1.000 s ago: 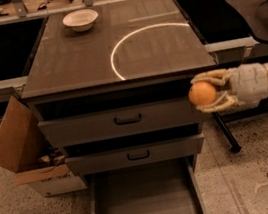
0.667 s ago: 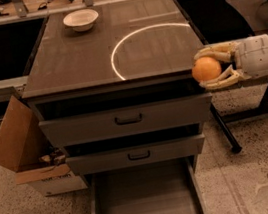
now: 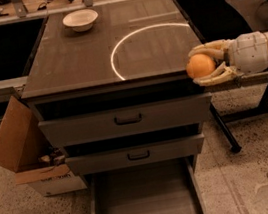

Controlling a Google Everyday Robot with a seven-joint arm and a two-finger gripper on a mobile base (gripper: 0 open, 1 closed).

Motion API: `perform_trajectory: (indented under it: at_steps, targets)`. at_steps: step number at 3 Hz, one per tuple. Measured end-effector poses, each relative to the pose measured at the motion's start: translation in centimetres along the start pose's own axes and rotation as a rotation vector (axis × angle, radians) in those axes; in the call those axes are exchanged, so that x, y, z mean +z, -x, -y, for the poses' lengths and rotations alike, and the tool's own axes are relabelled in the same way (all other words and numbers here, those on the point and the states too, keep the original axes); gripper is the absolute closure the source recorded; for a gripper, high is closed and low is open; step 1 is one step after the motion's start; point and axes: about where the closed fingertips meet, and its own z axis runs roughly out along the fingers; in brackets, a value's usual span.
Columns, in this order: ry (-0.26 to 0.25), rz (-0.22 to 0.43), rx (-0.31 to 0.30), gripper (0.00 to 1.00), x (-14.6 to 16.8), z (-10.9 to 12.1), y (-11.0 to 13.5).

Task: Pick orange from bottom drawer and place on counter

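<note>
Your end effector [image 3: 196,67] pinches the orange [image 3: 201,65] between its fingers by the table's [image 3: 71,63] front right corner, about level with the top, so the landing surface lies straight beyond the fingertips, toward the white arc [image 3: 112,61].

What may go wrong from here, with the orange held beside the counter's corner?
The gripper holds the orange by the counter's front right corner. Released this near the edge, the round fruit may roll off. It also seems about level with the counter's edge, so moving inward without lifting may knock it loose.
</note>
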Motion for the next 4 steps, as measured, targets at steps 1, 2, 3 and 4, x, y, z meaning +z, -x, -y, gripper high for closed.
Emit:
perform_trajectory:
  at_steps: [1, 2, 3, 4]
  targets:
    - [-0.004, -0.039, 0.042, 1.0, 1.3, 3.4, 0.4]
    - [0.014, -0.081, 0.132, 1.0, 4.3, 7.8, 0.5]
    - [0.041, -0.106, 0.211, 1.0, 7.4, 10.4, -0.6]
    - [0.05, -0.12, 0.272, 1.0, 10.1, 11.8, -2.1]
